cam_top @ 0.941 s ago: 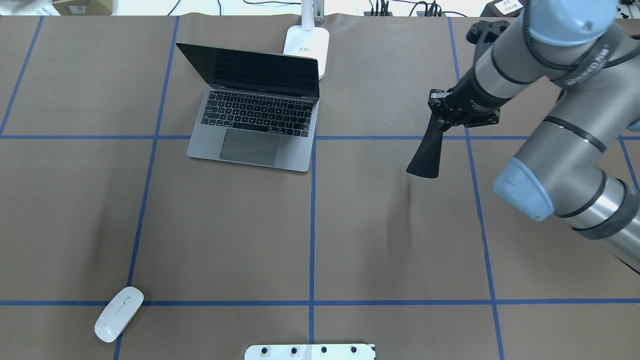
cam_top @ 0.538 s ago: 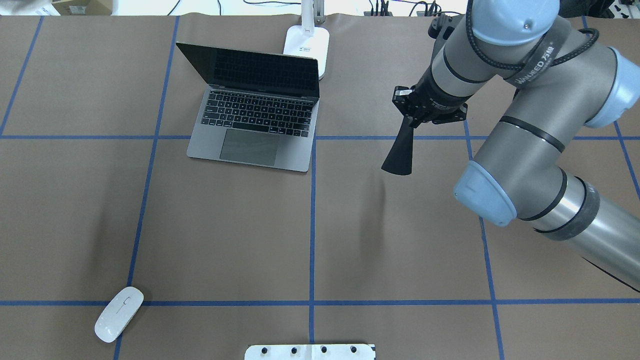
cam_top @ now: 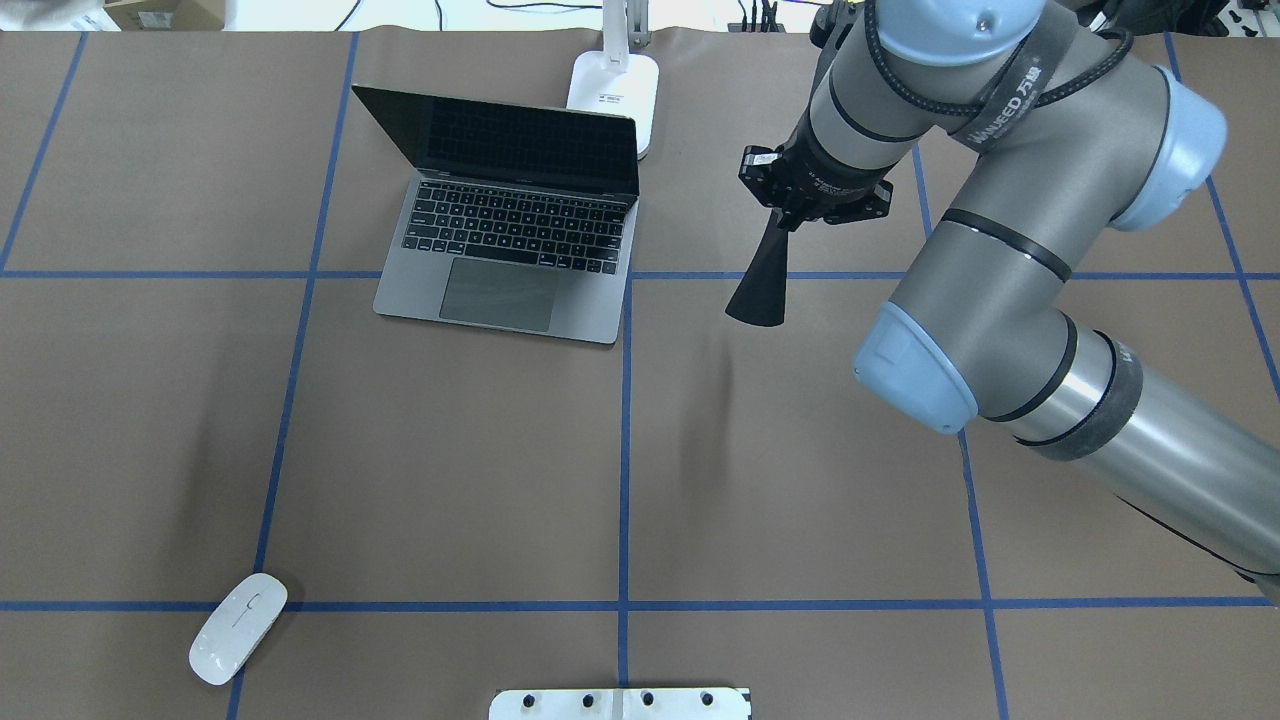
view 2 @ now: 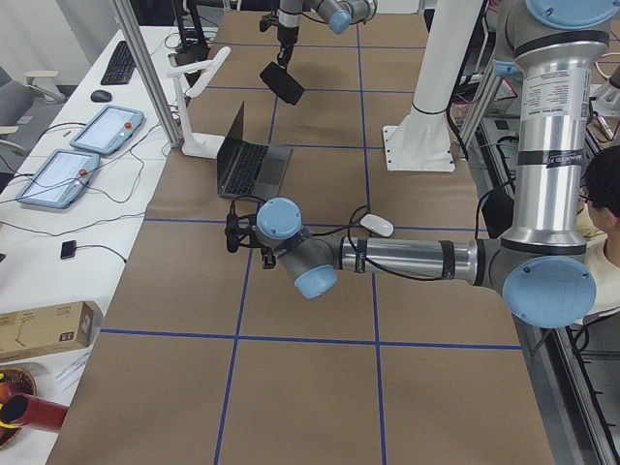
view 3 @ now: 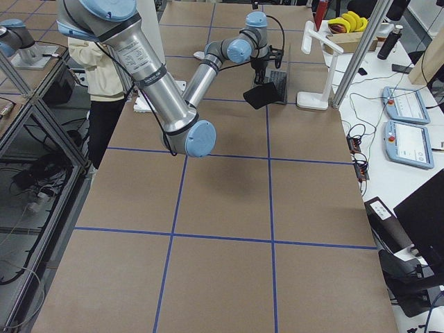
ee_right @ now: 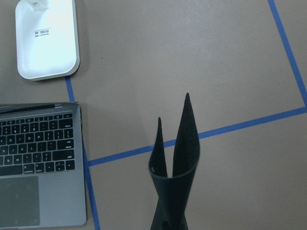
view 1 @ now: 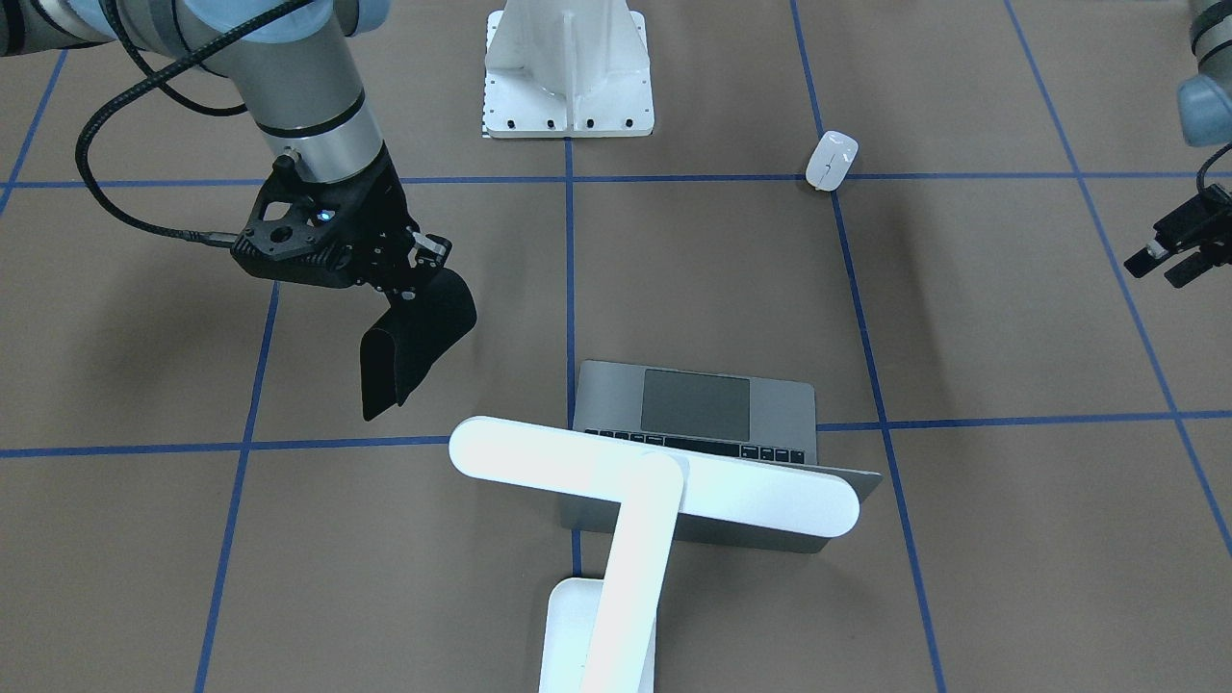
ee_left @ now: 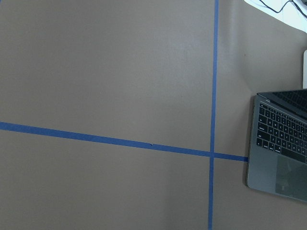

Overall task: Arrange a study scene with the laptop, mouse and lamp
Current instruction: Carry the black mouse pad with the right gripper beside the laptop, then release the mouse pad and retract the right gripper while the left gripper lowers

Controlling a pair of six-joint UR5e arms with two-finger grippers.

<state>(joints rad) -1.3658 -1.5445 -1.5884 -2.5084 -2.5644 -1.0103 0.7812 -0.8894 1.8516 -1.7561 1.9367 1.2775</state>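
The grey laptop (cam_top: 510, 235) stands open at the table's far middle, also in the front view (view 1: 703, 404). The white lamp's base (cam_top: 615, 90) sits just behind it; its bar head (view 1: 654, 481) hangs over the lid. The white mouse (cam_top: 238, 628) lies near the front left, far from the laptop. My right gripper (cam_top: 785, 222) is shut on a folded black mat (cam_top: 760, 295) that hangs above the table right of the laptop, also in the right wrist view (ee_right: 175, 167). My left gripper (view 1: 1179, 250) hovers empty at the left side, its fingers apart.
A white bolted pedestal (view 1: 568, 67) stands at the robot's side of the table, its edge in the overhead view (cam_top: 620, 703). Blue tape lines (cam_top: 624, 440) grid the brown table. Tablets and cables lie beyond the far edge.
My right arm has swung left toward the laptop, carrying the black mat with it. Laptop, lamp and mouse have not moved.
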